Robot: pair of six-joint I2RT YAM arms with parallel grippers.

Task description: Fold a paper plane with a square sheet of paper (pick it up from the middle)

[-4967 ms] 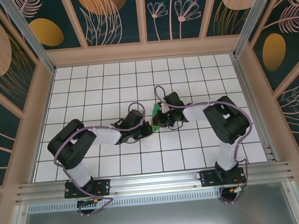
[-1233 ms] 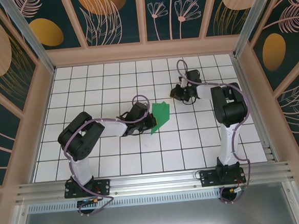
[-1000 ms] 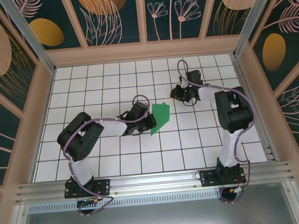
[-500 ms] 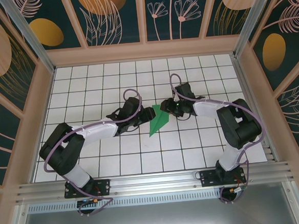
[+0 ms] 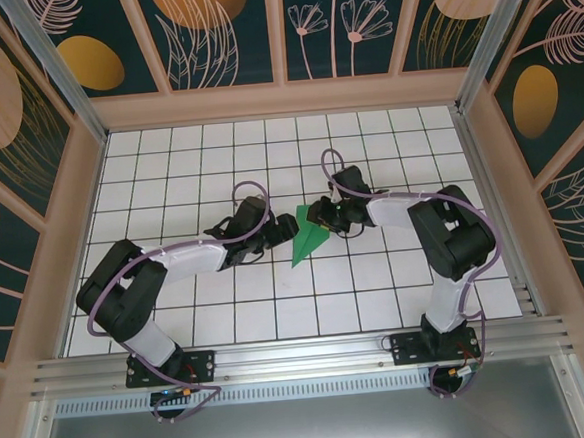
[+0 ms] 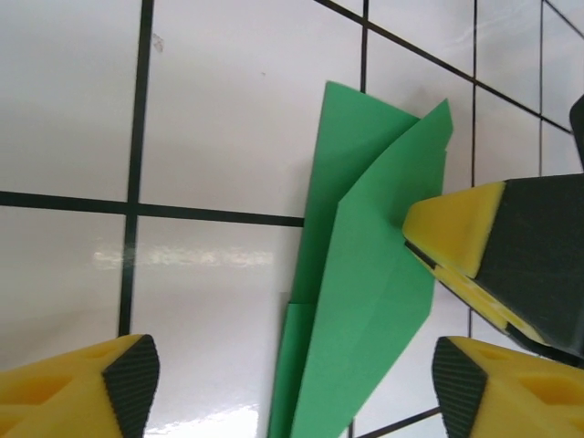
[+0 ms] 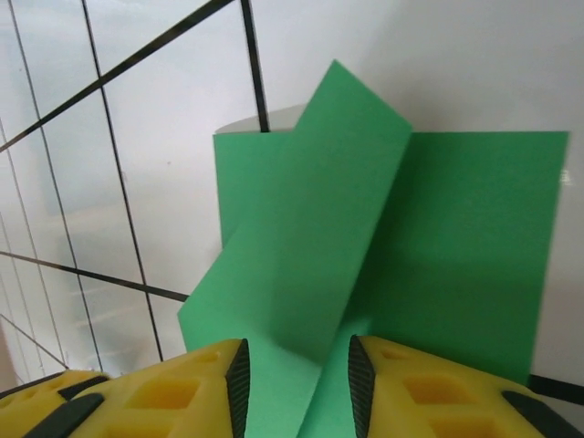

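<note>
The green paper plane lies on the white gridded table between the arms, nose toward their bases, one flap standing up. My left end effector hangs spread wide, the plane's body between its fingertips and touching neither; I judge it gives the other arm room. My right end effector sets its yellow fingers close astride that flap, probably to crease it; whether they clamp it I cannot tell. I read no brand or writing
</note>
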